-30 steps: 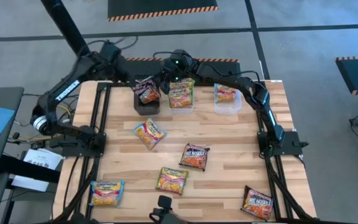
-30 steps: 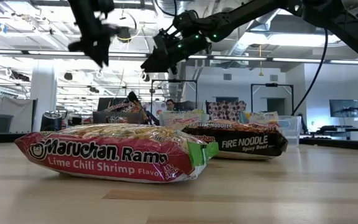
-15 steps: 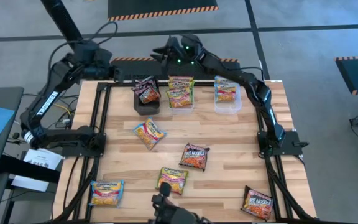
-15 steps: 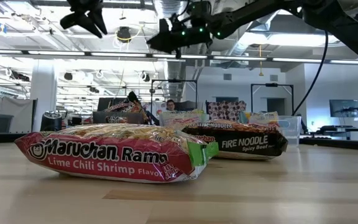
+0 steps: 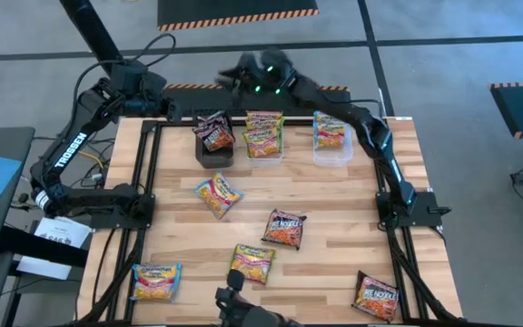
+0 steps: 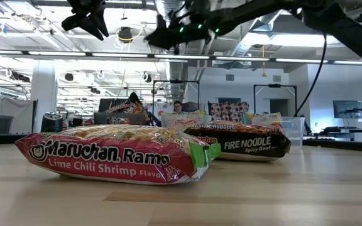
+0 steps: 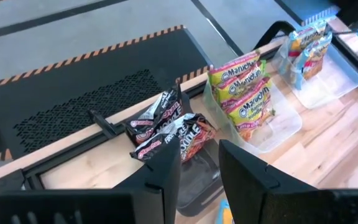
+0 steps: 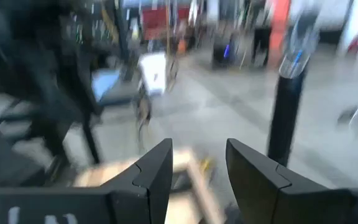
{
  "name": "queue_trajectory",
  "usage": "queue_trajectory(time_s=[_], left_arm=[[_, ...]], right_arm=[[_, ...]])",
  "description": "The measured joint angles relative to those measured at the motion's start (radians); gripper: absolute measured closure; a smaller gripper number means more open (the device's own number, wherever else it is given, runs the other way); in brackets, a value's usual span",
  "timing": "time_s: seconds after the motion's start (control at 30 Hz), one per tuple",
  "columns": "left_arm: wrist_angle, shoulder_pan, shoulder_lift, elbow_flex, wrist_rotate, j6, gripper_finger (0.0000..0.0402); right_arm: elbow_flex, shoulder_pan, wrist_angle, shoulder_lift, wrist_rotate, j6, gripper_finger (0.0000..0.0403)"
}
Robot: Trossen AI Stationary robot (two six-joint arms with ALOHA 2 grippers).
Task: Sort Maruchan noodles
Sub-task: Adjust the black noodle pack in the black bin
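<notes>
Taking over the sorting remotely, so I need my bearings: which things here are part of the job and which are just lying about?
Job:
- loose noodle packets on the table
- black tub with dark packets
- middle clear tub, green-yellow packets
- right clear tub, blue-edged packets

Lying about:
- papers beside the table
- black floor mat

Even, bright overhead light falls on the pale wooden slatted table [image 5: 334, 227], shadows faint. Ceiling strip lights [image 6: 36, 55] glare in the low view. The right wrist view is motion-blurred throughout.
</notes>
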Motion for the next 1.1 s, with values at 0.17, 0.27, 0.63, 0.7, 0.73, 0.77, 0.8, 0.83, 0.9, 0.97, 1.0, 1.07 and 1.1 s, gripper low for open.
queue_trajectory(time_s=[0.17,0.27,0.63,0.7,0.73,0.77,0.8,0.83,0.9,0.97,1.0,1.07,1.1], left_arm=[[-0.004,0.0,0.0,0.0,0.004,0.037,0.0306],[-0.004,0.0,0.0,0.0,0.005,0.037,0.0306],[-0.01,0.0,0.0,0.0,0.006,0.087,0.0306],[-0.01,0.0,0.0,-0.001,0.006,0.087,0.0306],[-0.01,0.0,0.0,-0.001,0.006,0.087,0.0306],[-0.01,0.0,0.0,-0.001,0.006,0.087,0.0306],[-0.011,0.0,0.0,-0.001,0.006,0.087,0.0306],[-0.013,0.0,0.0,-0.001,0.006,0.087,0.0306],[-0.018,0.0,0.0,-0.001,0.006,0.095,0.0306],[-0.026,0.0,0.0,-0.001,0.005,0.105,0.0306],[-0.03,0.0,0.0,-0.001,0.005,0.107,0.0306],[-0.038,0.0,0.0,-0.001,0.005,0.107,0.0306],[-0.041,0.0,0.0,-0.001,0.005,0.107,0.0306]], right_arm=[[-0.004,0.021,-0.055,0.071,-0.002,0.043,0.0227],[-0.003,0.026,-0.097,0.094,-0.001,0.044,0.0227],[-0.002,0.04,-0.234,0.157,0.0,-0.006,0.0227],[-0.003,0.045,-0.247,0.174,0.0,-0.004,0.0227],[-0.005,0.048,-0.257,0.176,0.0,0.002,0.0227],[-0.005,0.051,-0.267,0.177,0.001,0.005,0.0227],[-0.004,0.056,-0.266,0.175,0.013,-0.002,0.0227],[-0.003,0.062,-0.269,0.173,0.033,-0.023,0.0227],[-0.002,0.068,-0.267,0.171,0.051,-0.06,0.0227],[-0.002,0.072,-0.265,0.172,0.05,-0.06,0.0227],[-0.002,0.073,-0.263,0.172,0.05,-0.059,0.0227],[-0.002,0.073,-0.259,0.172,0.051,-0.059,0.0227],[-0.002,0.072,-0.26,0.172,0.056,-0.06,0.0227]])
